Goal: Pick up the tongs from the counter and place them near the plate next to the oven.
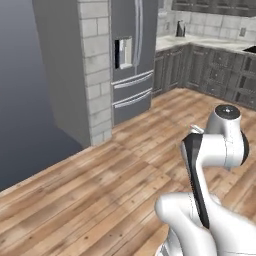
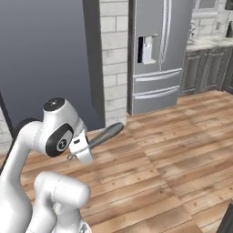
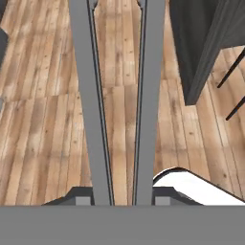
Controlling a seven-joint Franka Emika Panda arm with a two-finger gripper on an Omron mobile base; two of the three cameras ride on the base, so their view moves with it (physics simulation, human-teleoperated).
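The end effector [image 3: 122,198] is closed on the tongs [image 3: 119,95]: in the hand view the two long grey metal arms run up from between the dark finger tips [image 3: 79,197], one arm just inside each tip, standing close together low down and spreading slightly apart toward the top edge. Behind them lies the wooden plank floor [image 3: 43,124], and a dark cabinet corner [image 3: 201,48] sits at the upper right with thin dark legs beside it. In the right base view the tongs [image 2: 105,134] stick out from the white arm's hand, pointing up and to the right, held in the air well above the floor and touching nothing else. The arm [image 2: 54,132] is folded back close over its own base. Ahead stands a grey steel fridge [image 2: 154,54] with a water dispenser in its door, and a pale brick pillar [image 2: 113,59] just to its left against a dark grey wall. In the left base view the marbled countertop [image 1: 200,42] tops dark panelled cabinets along the far wall at the upper right, well apart from the arm [image 1: 220,145] in the lower right.
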